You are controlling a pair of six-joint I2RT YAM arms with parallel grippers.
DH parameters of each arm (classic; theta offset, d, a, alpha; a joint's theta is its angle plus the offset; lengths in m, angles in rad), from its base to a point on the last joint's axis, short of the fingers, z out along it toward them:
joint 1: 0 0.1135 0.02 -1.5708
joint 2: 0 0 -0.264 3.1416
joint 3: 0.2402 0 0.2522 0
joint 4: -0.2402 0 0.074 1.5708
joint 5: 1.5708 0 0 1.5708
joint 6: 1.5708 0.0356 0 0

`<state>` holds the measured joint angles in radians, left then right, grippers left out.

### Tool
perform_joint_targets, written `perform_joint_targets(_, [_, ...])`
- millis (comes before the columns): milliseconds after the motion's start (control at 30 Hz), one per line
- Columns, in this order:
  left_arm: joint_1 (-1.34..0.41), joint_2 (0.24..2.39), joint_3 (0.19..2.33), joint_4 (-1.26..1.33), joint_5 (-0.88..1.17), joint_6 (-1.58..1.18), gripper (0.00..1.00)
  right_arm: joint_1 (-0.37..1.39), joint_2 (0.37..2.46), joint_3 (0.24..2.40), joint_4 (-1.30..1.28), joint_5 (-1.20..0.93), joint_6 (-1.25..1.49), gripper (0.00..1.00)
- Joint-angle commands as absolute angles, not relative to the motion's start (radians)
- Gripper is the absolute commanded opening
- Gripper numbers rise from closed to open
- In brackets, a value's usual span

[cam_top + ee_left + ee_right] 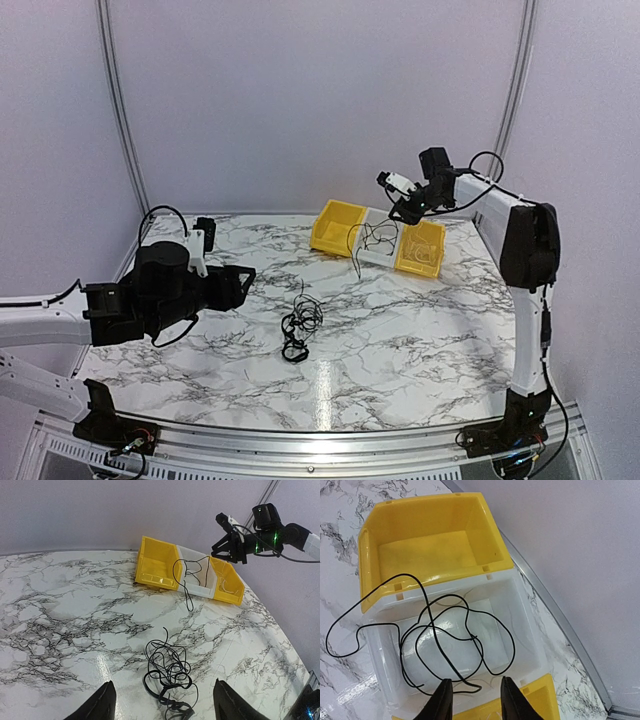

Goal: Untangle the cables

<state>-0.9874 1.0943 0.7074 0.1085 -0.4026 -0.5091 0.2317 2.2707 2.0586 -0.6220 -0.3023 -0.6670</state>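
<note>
Top: cable tangle (297, 330) mid-surface (420, 330), left gripper (245, 280) spread and empty just to its left. Right gripper (400, 212) hangs over the white bin (378, 256) between two yellow bins (335, 228).
Left wrist: a loose strand (189, 602) spills over that bin's front rim.
Right wrist: jaws parted, empty, with the strand looped in the bin below.

I'm seeing the marbled surface (400, 340) gleaming glossy and smooth, the yellow and white bins (435, 555) shining like plastic, the cables (170, 671) looking matt.

Open tabletop (420, 340) around tangle (298, 325), bins (330, 240) behind
</note>
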Motion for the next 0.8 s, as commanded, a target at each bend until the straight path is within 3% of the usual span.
perform_joint_targets(0, [-0.988,1.096,0.687,0.157,-0.405,-0.499,0.7,0.24,2.151,2.032,-0.714,-0.285,-0.699,0.37])
perform_joint_targets(133, [-0.988,1.107,0.69,0.163,-0.397,-0.49,0.7,0.278,2.109,1.982,-0.749,-0.255,-0.744,0.43])
perform_joint_targets(333, [-0.988,1.126,0.707,0.167,-0.39,-0.477,0.7,0.361,2.077,1.911,-0.804,-0.323,-0.736,0.42])
perform_joint_targets(533, [-0.988,1.13,0.719,0.158,-0.382,-0.486,0.7,0.43,2.119,1.844,-0.839,-0.388,-0.667,0.49])
perform_joint_targets(767, [-0.988,1.109,0.711,0.133,-0.394,-0.511,0.7,0.456,2.204,1.897,-0.776,-0.328,-0.538,0.52])
